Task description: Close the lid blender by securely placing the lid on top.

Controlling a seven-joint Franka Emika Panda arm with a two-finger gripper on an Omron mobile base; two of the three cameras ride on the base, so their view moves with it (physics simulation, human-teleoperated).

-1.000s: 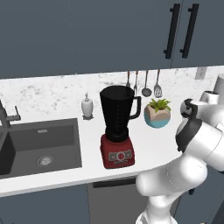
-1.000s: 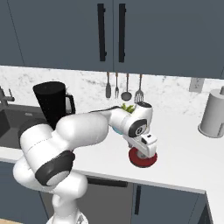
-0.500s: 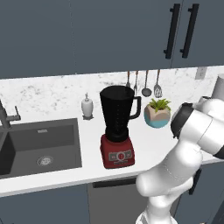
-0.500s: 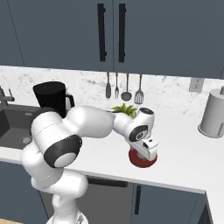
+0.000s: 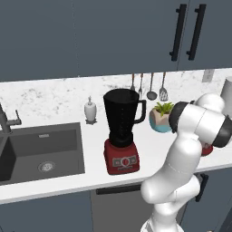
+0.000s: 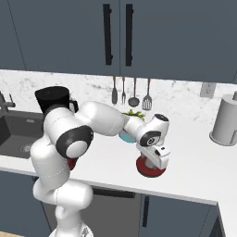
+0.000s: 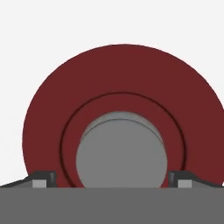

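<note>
Red lid (image 7: 120,113) lies flat on white counter (image 6: 194,171), near the front edge, well right of the blender (image 5: 121,131). Gripper (image 7: 113,180) hangs directly over lid; fingertips (image 7: 43,178) spread wide, one on each side of the grey centre cap (image 7: 121,151), not touching it. Blender jar open on top, standing between sink (image 5: 41,147) and potted plant (image 5: 161,117). Soap bottle (image 5: 90,110) behind blender, at the wall. Paper towel roll (image 6: 226,121) far right.

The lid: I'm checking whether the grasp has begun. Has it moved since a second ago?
No. In the right base view the lid lies on the same counter spot, before the utensils.
</note>
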